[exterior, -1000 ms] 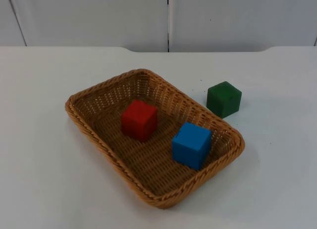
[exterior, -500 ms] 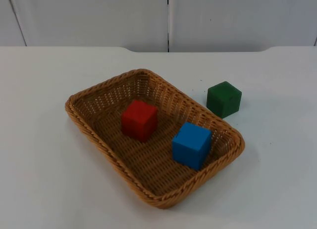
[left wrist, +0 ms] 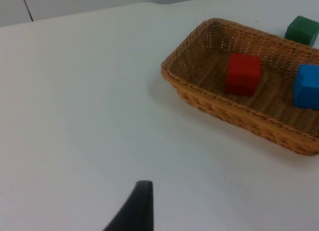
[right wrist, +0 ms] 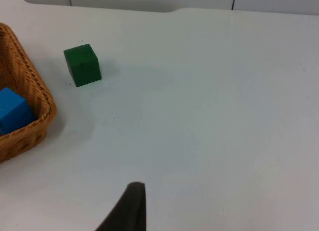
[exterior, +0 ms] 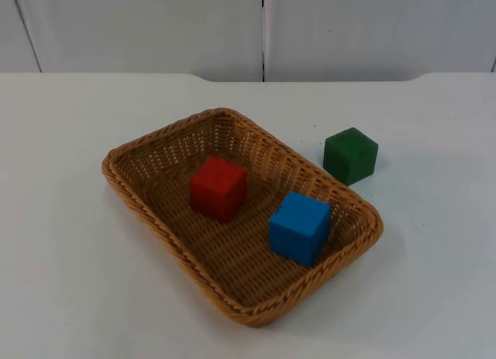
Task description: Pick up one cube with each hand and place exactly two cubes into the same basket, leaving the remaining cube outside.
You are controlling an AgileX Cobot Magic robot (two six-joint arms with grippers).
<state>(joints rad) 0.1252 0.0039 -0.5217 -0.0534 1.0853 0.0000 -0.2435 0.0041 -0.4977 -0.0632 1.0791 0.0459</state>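
Top view: wicker basket point(exterior: 242, 301) sits mid-table, angled, long axis running far-left to near-right. Red cube point(exterior: 218, 188) rests on the basket floor, toward the middle. Blue cube point(exterior: 299, 227) also inside, near the right wall, apart from the red one. Green cube point(exterior: 350, 155) stands on the white table point(exterior: 62, 266) outside, just beside the basket's far-right rim, not touching.

Left gripper point(left wrist: 134, 211) waits above bare table, well left of the basket; one black fingertip visible, opening cannot be told, nothing seen held. Right gripper point(right wrist: 127, 208) hangs above bare table, well right of the green cube; likewise one fingertip, opening unreadable. Grey partition wall point(exterior: 155, 25) at far edge.
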